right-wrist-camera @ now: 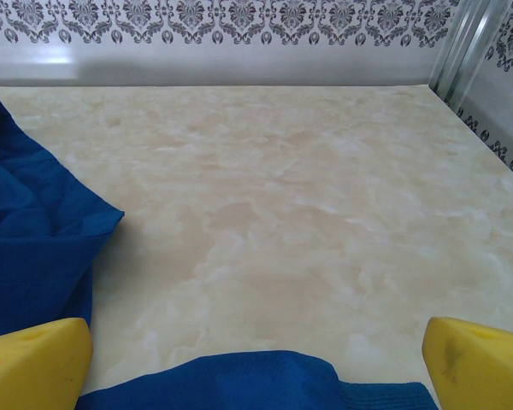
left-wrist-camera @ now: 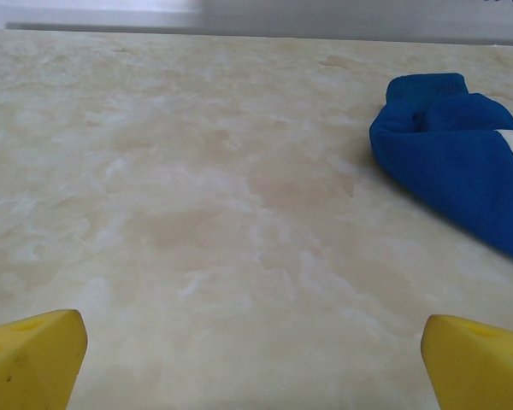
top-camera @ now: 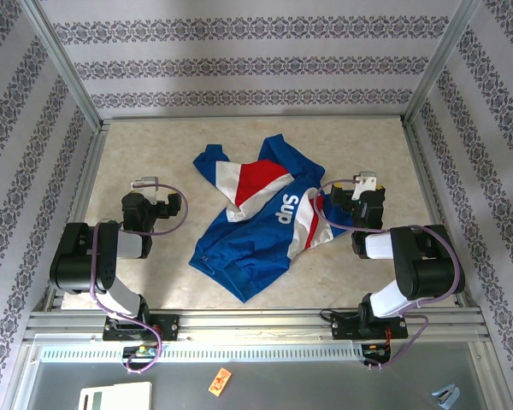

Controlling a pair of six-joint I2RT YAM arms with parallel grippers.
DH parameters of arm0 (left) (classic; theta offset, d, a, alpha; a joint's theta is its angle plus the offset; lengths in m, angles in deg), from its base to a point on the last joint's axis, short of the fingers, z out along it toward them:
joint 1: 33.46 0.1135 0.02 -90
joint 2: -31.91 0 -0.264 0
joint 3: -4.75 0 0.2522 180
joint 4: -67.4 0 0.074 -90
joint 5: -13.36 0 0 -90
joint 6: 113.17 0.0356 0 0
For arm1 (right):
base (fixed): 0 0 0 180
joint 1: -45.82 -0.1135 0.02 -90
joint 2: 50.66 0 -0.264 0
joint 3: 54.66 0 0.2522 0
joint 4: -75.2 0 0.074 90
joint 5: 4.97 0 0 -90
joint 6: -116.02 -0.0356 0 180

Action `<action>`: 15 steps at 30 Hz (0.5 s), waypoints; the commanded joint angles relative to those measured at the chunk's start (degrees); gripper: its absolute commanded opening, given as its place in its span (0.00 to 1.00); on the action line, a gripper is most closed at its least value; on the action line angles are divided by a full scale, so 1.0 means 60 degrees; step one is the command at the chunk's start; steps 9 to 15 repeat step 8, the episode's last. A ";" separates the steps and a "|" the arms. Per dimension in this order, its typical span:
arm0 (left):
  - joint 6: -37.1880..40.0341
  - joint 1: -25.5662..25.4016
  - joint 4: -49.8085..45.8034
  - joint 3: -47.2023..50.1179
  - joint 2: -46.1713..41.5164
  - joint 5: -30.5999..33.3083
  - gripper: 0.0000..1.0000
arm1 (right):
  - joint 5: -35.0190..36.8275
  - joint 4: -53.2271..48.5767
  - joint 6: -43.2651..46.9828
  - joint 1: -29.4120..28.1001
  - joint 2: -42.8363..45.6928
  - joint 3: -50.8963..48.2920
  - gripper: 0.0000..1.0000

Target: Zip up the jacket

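Beige marbled table (top-camera: 154, 145) seen from above, boxed in by walls (top-camera: 239, 68) papered with grey floral bands. At middle left the left gripper (top-camera: 145, 183) rests apart from the cloth. Its wrist view shows two yellow fingertips (left-wrist-camera: 30, 359) spread wide with bare table between them, released and grasping nothing.

In the centre lies the jacket (top-camera: 256, 213), crumpled. It is royal blue with red and white slanting panels. Its long axis runs diagonally from the ribbed hem at lower left to a rumpled end at upper centre, and one sleeve is bunched at upper left. White "Sup" lettering sits right of centre, turned sideways. The zipper cannot be made out among the folds. In the left wrist view only a blue bundle with a sliver of white shows, cut off by the right edge.

At middle right the right gripper (top-camera: 366, 183) sits against the jacket's right edge, where a cable loop crosses the cloth. Its own fingertips stand wide apart and unclenched. Blue fabric lies low between them, cut off by the bottom and left edges.
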 commanded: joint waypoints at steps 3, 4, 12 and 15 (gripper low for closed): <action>0.0154 -0.0083 0.0309 -0.0039 -0.0002 -0.0164 1.00 | -0.0142 -0.0004 -0.0137 0.0026 0.0012 0.0161 0.98; 0.0150 -0.0083 0.0307 -0.0038 -0.0002 -0.0164 1.00 | -0.0142 -0.0004 -0.0128 0.0026 0.0011 0.0155 0.98; 0.0154 -0.0083 0.0301 -0.0039 -0.0002 -0.0164 1.00 | -0.0140 0.0040 -0.0141 0.0026 0.0033 0.0126 0.98; 0.0154 -0.0083 0.0301 -0.0039 -0.0002 -0.0164 1.00 | -0.0140 0.0040 -0.0141 0.0026 0.0033 0.0126 0.98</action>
